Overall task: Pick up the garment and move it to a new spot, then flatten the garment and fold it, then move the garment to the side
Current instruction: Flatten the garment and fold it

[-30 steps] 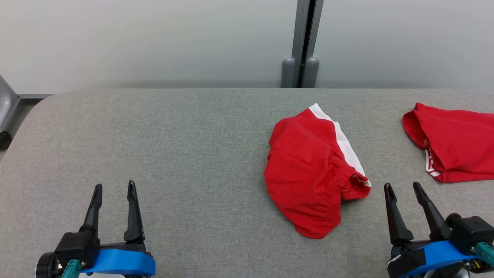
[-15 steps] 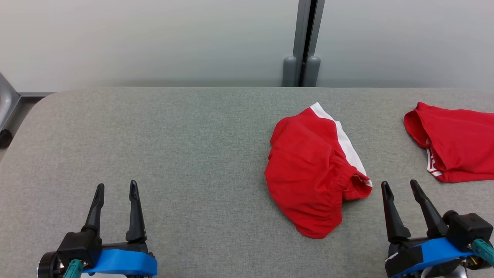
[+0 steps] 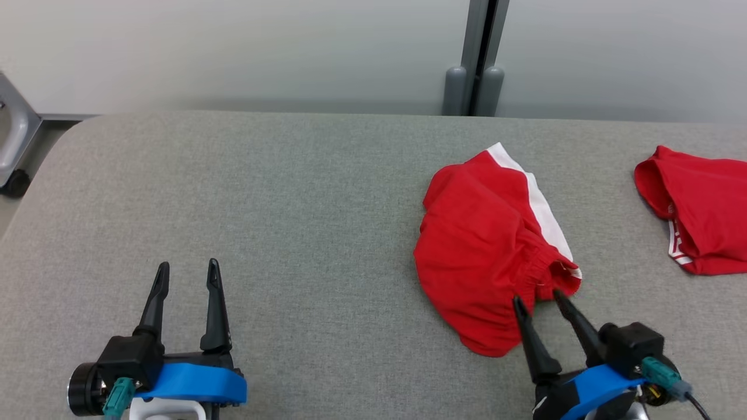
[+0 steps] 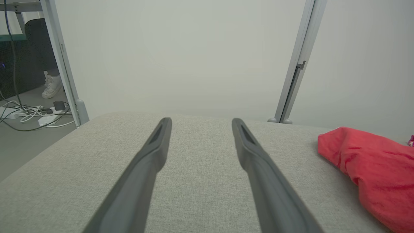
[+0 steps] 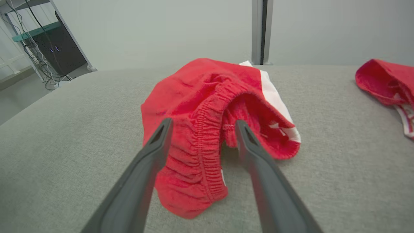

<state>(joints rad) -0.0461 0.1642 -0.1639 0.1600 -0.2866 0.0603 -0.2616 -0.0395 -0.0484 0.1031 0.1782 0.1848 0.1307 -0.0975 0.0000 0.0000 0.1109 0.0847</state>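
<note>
Since the head camera had tilted over the last second, the whole picture slid, so that part wasn't stuff moving on the surface [image 3: 292, 204]. The real change was nearest the robot: the right hand [image 3: 537, 296] had swung in leftward, from off to the side of the shorts [image 3: 484, 245] to right at their near edge. Its fingers [image 5: 139, 181] were spread wide and empty, and in the right wrist view they straddled the elastic waistband [image 5: 207, 145], one before the gathered red cloth, the other at the gaping opening. Couldn't tell if the tips touched fabric yet. The left hand [image 3: 188, 263] sat just as wide and empty at the near left, well apart from the shorts. My read: the grab was being lined up but not made, so the move, flattening and fold were all still ahead.

The shorts lay crumpled right of middle on the surface. Their long axis ran roughly near to far, with the waistband opening pointing near-right at the right hand and the white stripe [image 3: 543, 210] running up the right side to the far corner. Further out at the far right lay another red garment [image 3: 700, 210], well apart, and past the far edge stood a grey post [image 3: 478, 58].
</note>
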